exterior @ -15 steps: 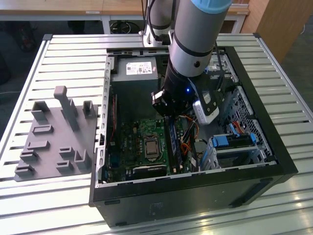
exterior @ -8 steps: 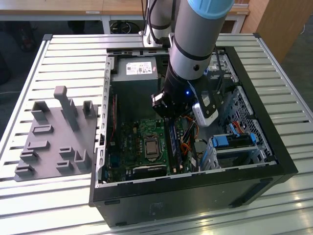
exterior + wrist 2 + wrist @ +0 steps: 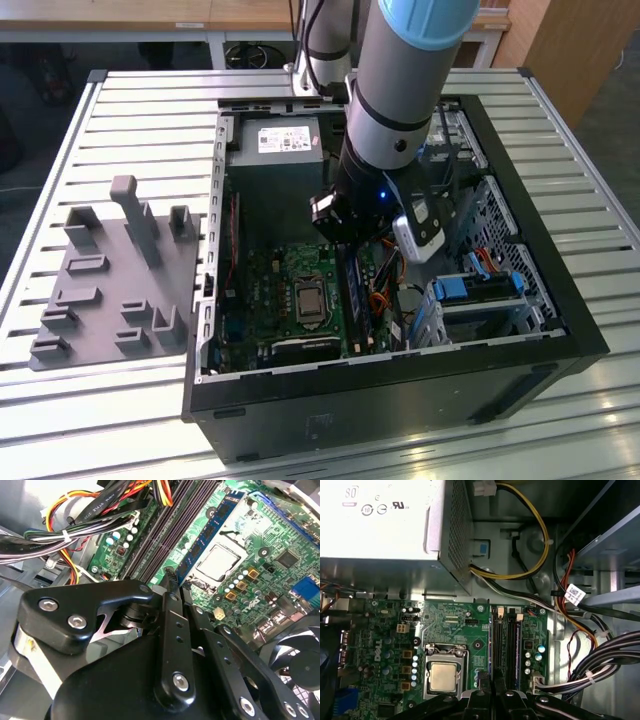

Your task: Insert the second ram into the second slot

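Note:
The second ram [image 3: 210,530] is a thin blue stick standing on edge in the memory slot nearest the CPU socket [image 3: 217,562]. In the first wrist view the ram [image 3: 493,650] shows as a narrow blue line running in between my fingers. My gripper [image 3: 174,576] is low inside the open computer case [image 3: 560,300], and its black fingers meet on the stick's near end. In the exterior view the gripper [image 3: 345,240] hangs over the ram [image 3: 352,300], right of the socket. Dark empty slots [image 3: 165,535] lie beside the stick on the side away from the socket.
A power supply [image 3: 285,145] fills the case's far end. Bundled cables [image 3: 600,665] run close to the slots. Drive bays with light-blue latches [image 3: 480,290] stand at the exterior view's right. A grey fixture plate [image 3: 110,290] lies on the slatted table [image 3: 120,110] left of the case.

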You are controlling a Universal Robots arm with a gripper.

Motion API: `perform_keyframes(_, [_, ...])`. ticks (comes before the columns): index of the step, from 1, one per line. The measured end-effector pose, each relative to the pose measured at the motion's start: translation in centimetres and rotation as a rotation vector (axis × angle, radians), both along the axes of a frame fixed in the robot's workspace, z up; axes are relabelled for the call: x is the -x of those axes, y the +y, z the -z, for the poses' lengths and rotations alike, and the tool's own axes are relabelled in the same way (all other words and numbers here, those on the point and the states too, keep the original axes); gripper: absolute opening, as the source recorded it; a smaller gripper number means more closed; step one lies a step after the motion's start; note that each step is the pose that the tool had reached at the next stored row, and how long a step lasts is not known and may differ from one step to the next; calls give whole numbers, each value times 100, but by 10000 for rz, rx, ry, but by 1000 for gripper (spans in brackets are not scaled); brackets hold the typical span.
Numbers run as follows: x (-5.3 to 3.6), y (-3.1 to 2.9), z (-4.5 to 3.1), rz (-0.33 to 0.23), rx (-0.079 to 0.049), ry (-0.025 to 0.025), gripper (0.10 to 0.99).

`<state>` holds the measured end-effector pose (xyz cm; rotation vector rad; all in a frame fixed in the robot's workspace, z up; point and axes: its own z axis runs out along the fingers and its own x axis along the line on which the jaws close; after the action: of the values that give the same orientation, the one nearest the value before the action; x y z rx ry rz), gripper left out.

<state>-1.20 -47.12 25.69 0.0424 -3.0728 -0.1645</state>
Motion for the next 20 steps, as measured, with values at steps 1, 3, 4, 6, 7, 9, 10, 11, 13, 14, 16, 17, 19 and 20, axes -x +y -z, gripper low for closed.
perform_keyframes(1, [-2, 0, 7, 0, 1, 0, 137])
perform_keyframes(3, [-2, 0, 21, 0, 1, 0, 137])
perform_keyframes(4, [-3, 0, 28, 0, 0, 0, 137])
perform_keyframes(6, [-5, 0, 44, 0, 1, 0, 137])
perform_keyframes(7, [-7, 0, 52, -1, 1, 0, 137])
perform_keyframes(9, [-12, 0, 70, 0, 0, 1, 137])
perform_keyframes(10, [-14, 0, 79, 2, 0, 1, 137])
perform_keyframes(11, [-16, 0, 87, 4, 0, 1, 137])
perform_keyframes(13, [-19, 0, 98, 19, 4, 1, 137])
perform_keyframes(14, [-19, 0, 102, 30, 7, 1, 137])
perform_keyframes(16, [-22, 0, 109, 61, 10, 1, 137])
perform_keyframes(17, [-25, 0, 109, 78, 13, 2, 137])
perform_keyframes(19, [-26, 0, 111, 99, 21, 1, 137])
perform_keyframes(20, [-27, 0, 112, 102, 28, 1, 137])
